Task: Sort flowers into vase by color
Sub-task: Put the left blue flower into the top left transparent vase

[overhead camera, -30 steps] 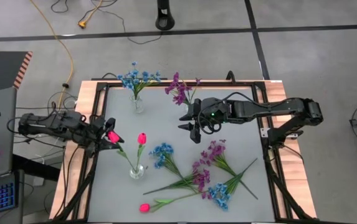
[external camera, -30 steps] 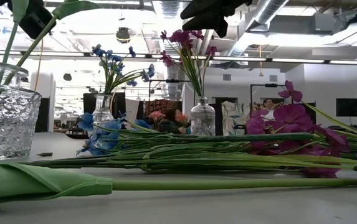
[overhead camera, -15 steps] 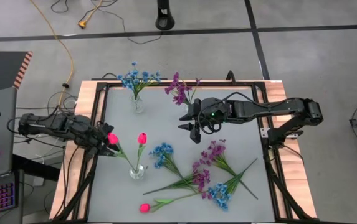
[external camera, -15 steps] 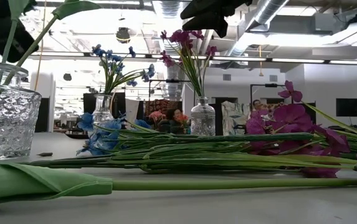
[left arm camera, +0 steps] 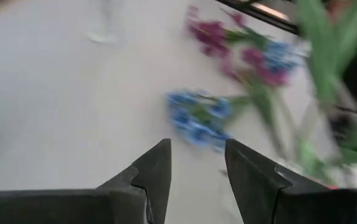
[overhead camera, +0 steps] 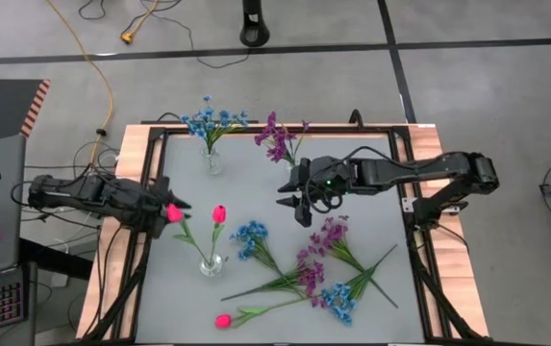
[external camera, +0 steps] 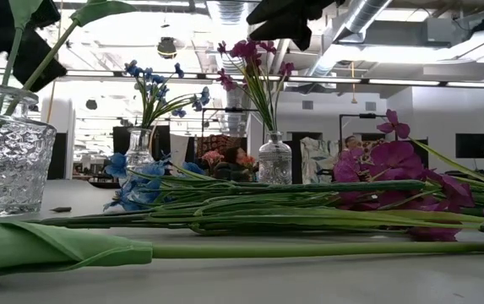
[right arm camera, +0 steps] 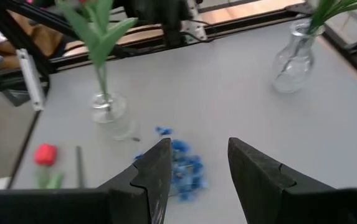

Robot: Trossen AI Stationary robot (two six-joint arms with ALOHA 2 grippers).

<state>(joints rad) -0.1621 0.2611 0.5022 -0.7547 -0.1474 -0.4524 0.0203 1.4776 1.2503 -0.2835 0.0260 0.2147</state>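
Left gripper (overhead camera: 171,210), jaws parted and empty, hovers beside the tulip vase (overhead camera: 211,264). Right gripper (overhead camera: 292,201) hangs parted, empty, above loose flowers (overhead camera: 299,277)

On the flat grey desk (overhead camera: 371,298), seen from above with twelve o'clock at the far edge, three clear glass vases stand: one with blue clustered blooms (overhead camera: 213,161) at eleven o'clock, one with purple clustered blooms (overhead camera: 286,164) just right of it at twelve, and one with pink-red tulip buds (overhead camera: 211,264) at about eight. A loose heap of blue and purple stems (overhead camera: 309,274) lies at five o'clock, a lone tulip (overhead camera: 224,321) at seven. The left end effector (overhead camera: 166,210) hangs at nine o'clock by the edge; the right end effector (overhead camera: 294,201) hangs near the centre.
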